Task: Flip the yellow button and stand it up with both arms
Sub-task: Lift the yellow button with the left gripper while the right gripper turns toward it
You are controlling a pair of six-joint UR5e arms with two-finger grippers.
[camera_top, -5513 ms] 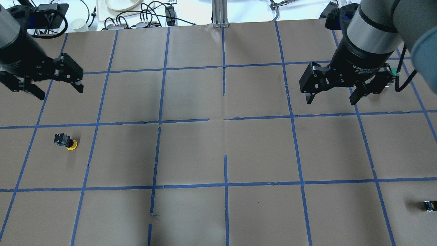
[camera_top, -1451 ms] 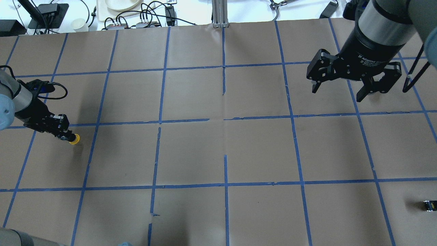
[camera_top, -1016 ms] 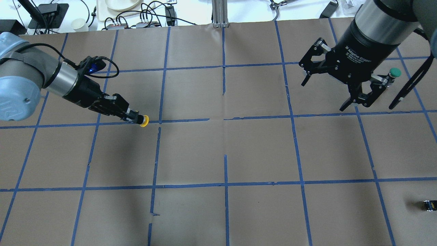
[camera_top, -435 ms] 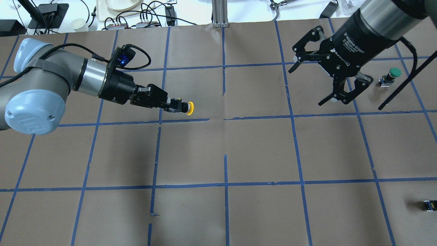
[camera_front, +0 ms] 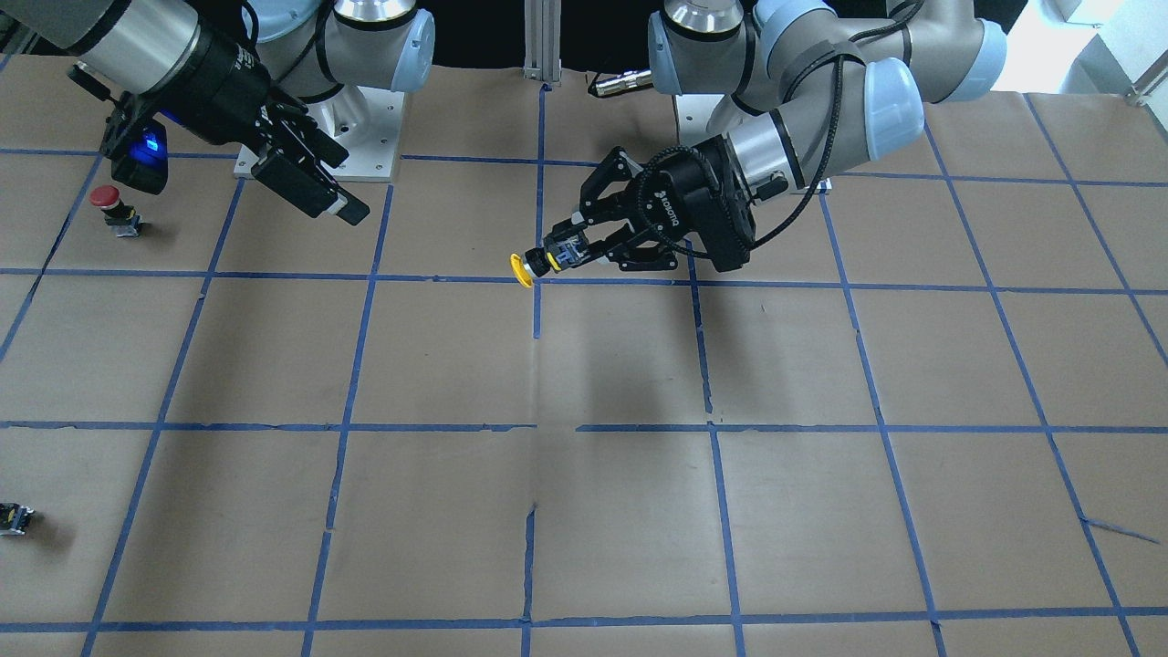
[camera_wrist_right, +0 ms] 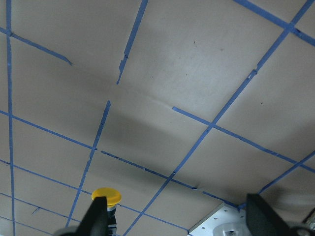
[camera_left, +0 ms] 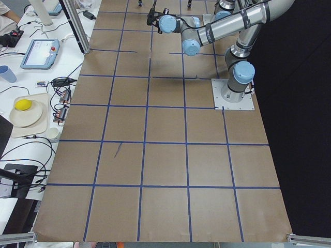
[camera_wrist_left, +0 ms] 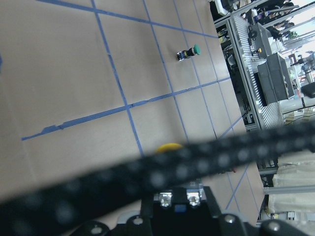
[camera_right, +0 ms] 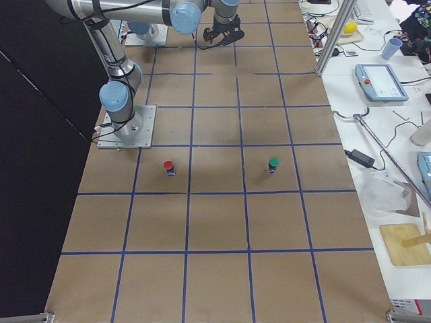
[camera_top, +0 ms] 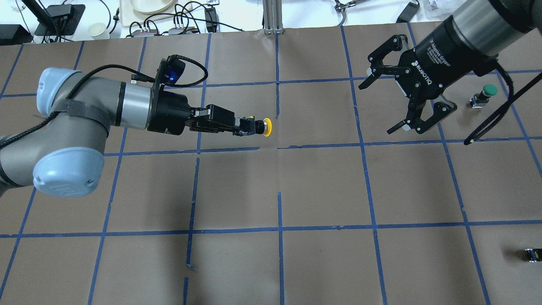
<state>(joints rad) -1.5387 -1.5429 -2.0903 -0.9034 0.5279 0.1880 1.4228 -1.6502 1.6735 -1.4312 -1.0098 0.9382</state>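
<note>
Mid-frame, the left hand (camera_top: 245, 126) grips the yellow button (camera_top: 266, 127) by its base; the right hand (camera_top: 375, 109), upper right, gapes wide. The button looks light and rigid, and its free cap end seems graspable.

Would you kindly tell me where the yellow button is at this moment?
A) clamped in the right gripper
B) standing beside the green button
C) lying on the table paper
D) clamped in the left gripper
D: the left gripper is shut on the base of the yellow button, with the cap sticking out sideways, while the right gripper hangs open and empty.
</note>
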